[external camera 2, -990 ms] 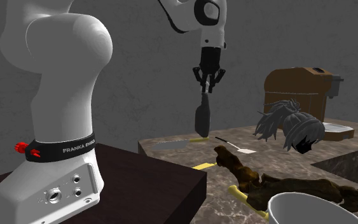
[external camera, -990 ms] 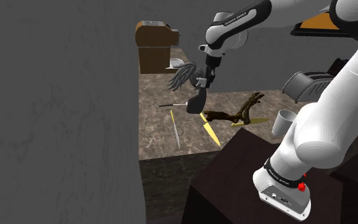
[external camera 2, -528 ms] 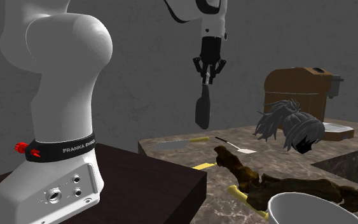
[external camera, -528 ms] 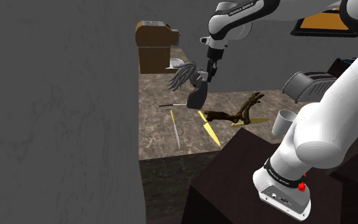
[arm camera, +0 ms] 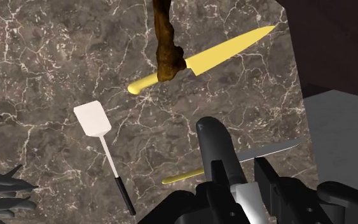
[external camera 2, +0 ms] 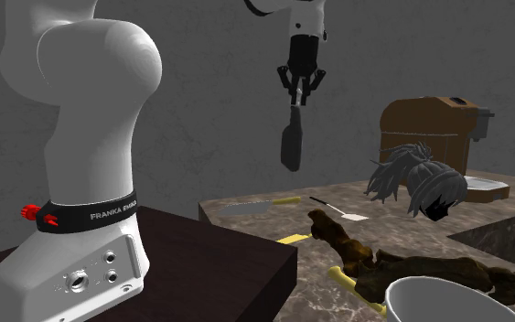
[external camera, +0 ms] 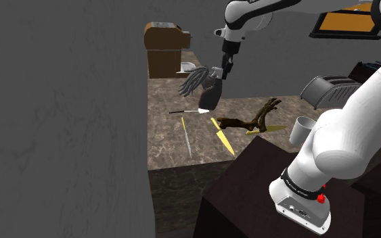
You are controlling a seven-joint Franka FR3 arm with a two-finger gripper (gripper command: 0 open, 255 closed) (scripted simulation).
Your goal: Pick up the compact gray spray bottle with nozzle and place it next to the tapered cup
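**End effector (external camera 2: 295,99): closed on bottle (external camera 2: 290,146), aloft over counter (external camera: 175,145).**
Fingers clamp the dark grey bottle at its upper end. The body hangs directly beneath them, well clear of the marble top, above the corner holding the spatula (arm camera: 95,119) and knives (arm camera: 203,60). Step judged: carry to cup (external camera: 303,126), which stands by the robot's stand at the shoulder view's right, well apart from the bottle. Hold height while crossing, as a brown branch (external camera: 250,122) lies between. The grip is high on the bottle, so it may swing; travel evenly. Descend beside the cup, not over it. Seat the base flat on bare counter, near but not touching. Part the fingers once it stands.
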